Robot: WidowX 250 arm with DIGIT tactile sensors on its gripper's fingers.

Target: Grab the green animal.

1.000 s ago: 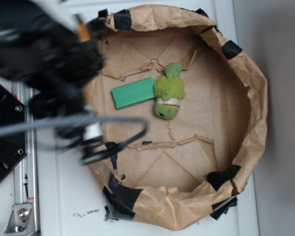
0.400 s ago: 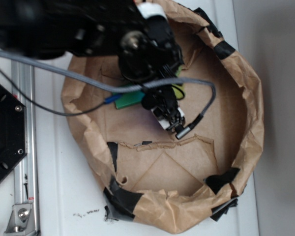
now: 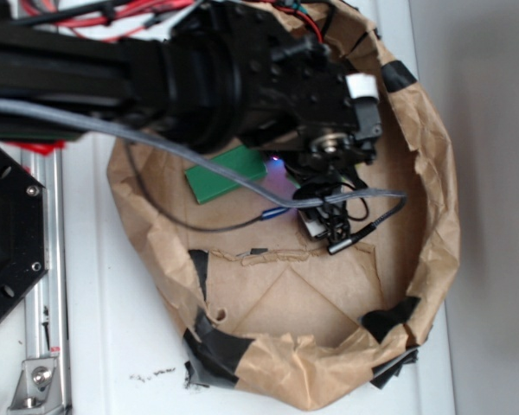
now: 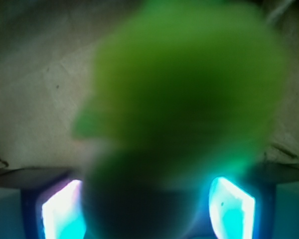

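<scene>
Green animal (image 4: 184, 94) framed between fingers (image 4: 231, 204), blurred close; fingers still wide apart. Closing judged next.

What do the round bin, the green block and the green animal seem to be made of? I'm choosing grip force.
Bin: brown paper, matte, creased and crumpled, patched with black tape. Green block: flat, smooth, sharp-edged; probably plastic or painted wood. Green animal: a lime-green blur in the wrist view, hidden by the arm in the exterior view; material can't be judged.
</scene>
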